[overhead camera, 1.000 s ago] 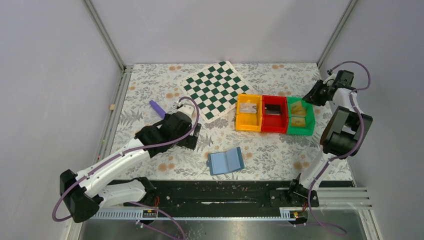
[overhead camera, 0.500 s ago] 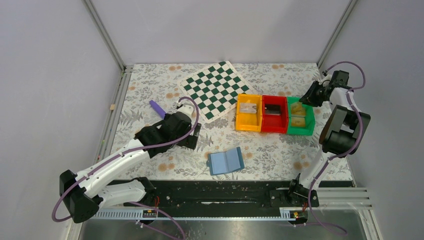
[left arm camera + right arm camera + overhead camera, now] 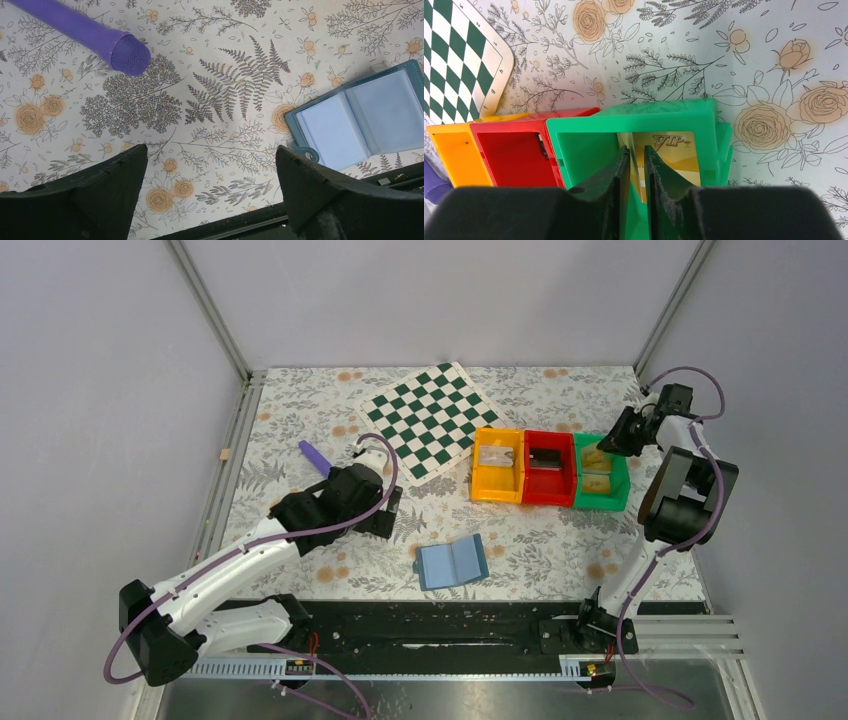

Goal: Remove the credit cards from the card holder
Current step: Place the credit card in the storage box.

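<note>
The left gripper (image 3: 211,152) hangs well above the flowered table (image 3: 300,410) with its jaws spread wide and nothing between them. The card holder (image 3: 365,120) lies open and flat on the table off to that gripper's right, just past its right finger and not touching it, with its pale inner panels facing up. Off to its left and further out lies a purple stick-like thing (image 3: 80,30), also clear of the fingers.

The right gripper (image 3: 636,152) is on the far side of the table, well apart from the holder, and points down into the green bin (image 3: 634,112). Its jaws are drawn close, leaving only a thin slit. Gold shows through that slit, but I cannot tell whether the fingers are pinching a card or just standing in front of one. Directly under and just beyond the fingertips a gold card marked "VIP" leans inside the green bin. From above, the credit cards (image 3: 597,455) show as two gold pieces in that bin — one right at the gripper, the other nearer the arm bases.

To the gripper's left the red bin (image 3: 524,125) sits against the green one, and the orange bin (image 3: 454,150) sits against the red. Further left and beyond them lies the chequered board (image 3: 432,420) — flat on the table.
</note>
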